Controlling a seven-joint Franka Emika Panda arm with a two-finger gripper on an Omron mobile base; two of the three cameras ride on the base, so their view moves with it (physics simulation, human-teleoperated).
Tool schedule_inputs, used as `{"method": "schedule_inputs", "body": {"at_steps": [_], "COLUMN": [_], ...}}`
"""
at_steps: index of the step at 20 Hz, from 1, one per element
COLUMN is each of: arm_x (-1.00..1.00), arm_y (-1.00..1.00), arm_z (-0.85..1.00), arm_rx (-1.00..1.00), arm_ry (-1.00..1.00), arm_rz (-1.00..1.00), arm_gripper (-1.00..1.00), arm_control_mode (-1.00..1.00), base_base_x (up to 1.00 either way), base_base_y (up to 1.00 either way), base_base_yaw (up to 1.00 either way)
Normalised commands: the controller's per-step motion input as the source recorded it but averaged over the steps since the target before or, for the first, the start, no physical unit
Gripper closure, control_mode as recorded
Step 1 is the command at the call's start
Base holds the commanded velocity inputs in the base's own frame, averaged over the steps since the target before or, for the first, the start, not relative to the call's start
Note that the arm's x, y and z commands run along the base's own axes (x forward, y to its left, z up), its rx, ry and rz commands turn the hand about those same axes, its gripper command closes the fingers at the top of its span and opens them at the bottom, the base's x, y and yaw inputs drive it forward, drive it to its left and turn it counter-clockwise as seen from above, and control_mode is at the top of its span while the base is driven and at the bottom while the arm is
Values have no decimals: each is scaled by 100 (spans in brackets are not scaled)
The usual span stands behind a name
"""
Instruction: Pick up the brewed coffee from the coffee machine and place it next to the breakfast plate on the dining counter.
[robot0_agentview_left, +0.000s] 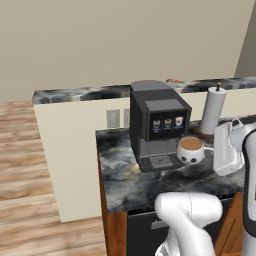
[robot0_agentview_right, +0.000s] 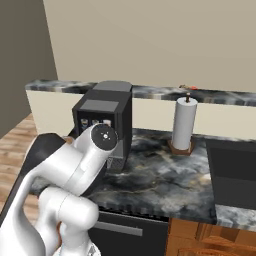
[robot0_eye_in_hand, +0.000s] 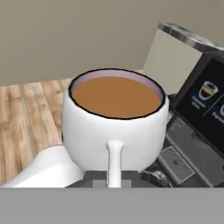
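While lifted, mug (robot0_eye_in_hand: 114, 127) beside machine (robot0_agentview_left: 157, 125)

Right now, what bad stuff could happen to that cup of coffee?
The mug is nearly full, so a tilt or jerk could slosh coffee over the rim. The gripper seems to pinch only the thin handle, so the mug might swing or slip. In the left base view the mug hangs just right of the coffee machine, with the paper-towel roll well away, farther back and to the right, so a wide swing might knock the machine.
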Motion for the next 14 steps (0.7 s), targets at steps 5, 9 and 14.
{"method": "schedule_inputs", "body": {"at_steps": [5, 9, 14], "arm_x": [0, 0, 0], "arm_y": [-1, 0, 0], "arm_z": [1, 0, 0], "arm_rx": [0, 0, 0], "arm_ry": [0, 0, 0], "arm_rz": [3, 0, 0], "arm_gripper": [100, 100, 100], "arm_control_mode": [-100, -100, 100], "base_base_x": [0, 0, -24], "base_base_y": [0, 0, 1], "base_base_yaw": [0, 0, 4]}}
